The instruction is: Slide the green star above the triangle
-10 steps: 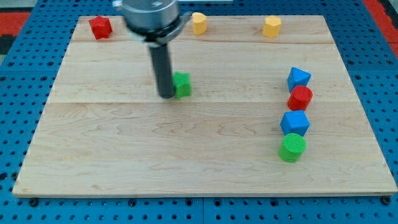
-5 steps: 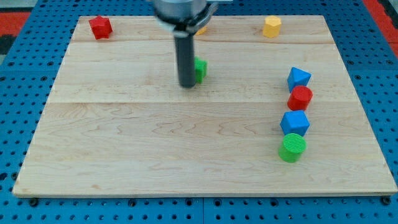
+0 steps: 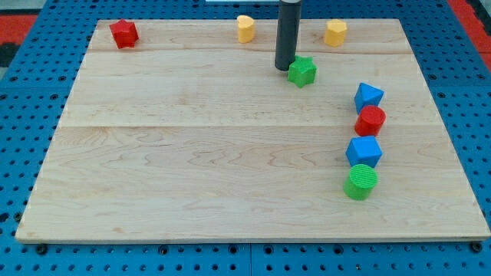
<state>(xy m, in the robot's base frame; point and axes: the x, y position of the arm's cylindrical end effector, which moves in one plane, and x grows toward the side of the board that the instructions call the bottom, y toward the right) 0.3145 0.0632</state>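
My tip point(image 3: 285, 67) rests on the wooden worktop point(image 3: 192, 169) against the left side of the green star point(image 3: 302, 71); a bare rod with no fingers, it grips nothing and can only shove. The star sits left of and slightly above the blue triangle point(image 3: 368, 96), well apart from it and not yet over it. An off-centre push could spin the star off my tip, or drive it down into the triangle.

green star point(image 3: 302, 71), my tip point(image 3: 285, 68) further right
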